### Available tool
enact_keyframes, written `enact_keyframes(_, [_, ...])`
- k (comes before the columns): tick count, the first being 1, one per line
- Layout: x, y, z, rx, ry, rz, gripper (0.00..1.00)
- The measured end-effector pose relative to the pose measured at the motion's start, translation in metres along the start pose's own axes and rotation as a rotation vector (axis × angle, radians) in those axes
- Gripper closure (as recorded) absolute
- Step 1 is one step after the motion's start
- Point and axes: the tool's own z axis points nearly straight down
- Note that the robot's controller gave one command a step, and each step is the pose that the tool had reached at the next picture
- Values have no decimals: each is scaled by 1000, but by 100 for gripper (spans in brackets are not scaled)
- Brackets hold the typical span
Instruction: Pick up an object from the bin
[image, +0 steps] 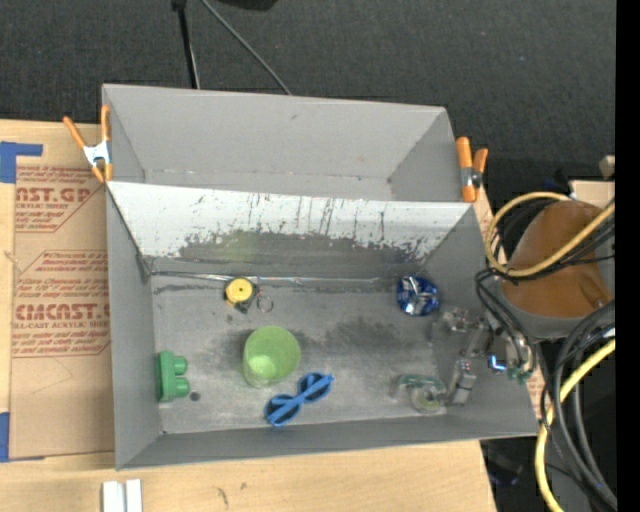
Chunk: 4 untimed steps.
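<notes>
We see the gripper (458, 384) low in the grey metal bin (300, 215), and cannot tell whether its jaws are spread or pressed together. Just left of them lies a pale grey-green ring-shaped thing (422, 394). A shiny blue ball (417, 296) sits behind them, and blue plastic toy glasses (298, 398) lie well to their left.

A dark, speckled floor (400, 50) fills the top of the view. A thin black cable (187, 50) crosses it. Pale wooden tabletop (300, 480) runs along the bottom.
</notes>
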Motion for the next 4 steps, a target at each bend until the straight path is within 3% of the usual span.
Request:
enact_keyframes(1, [4,13,38,-1,4,74,0])
enact_keyframes(2, [10,17,36,0,2,334,0])
enact_keyframes(3, [7,17,35,0,-6,334,100])
enact_keyframes(4, [7,17,13,-1,-1,333,100])
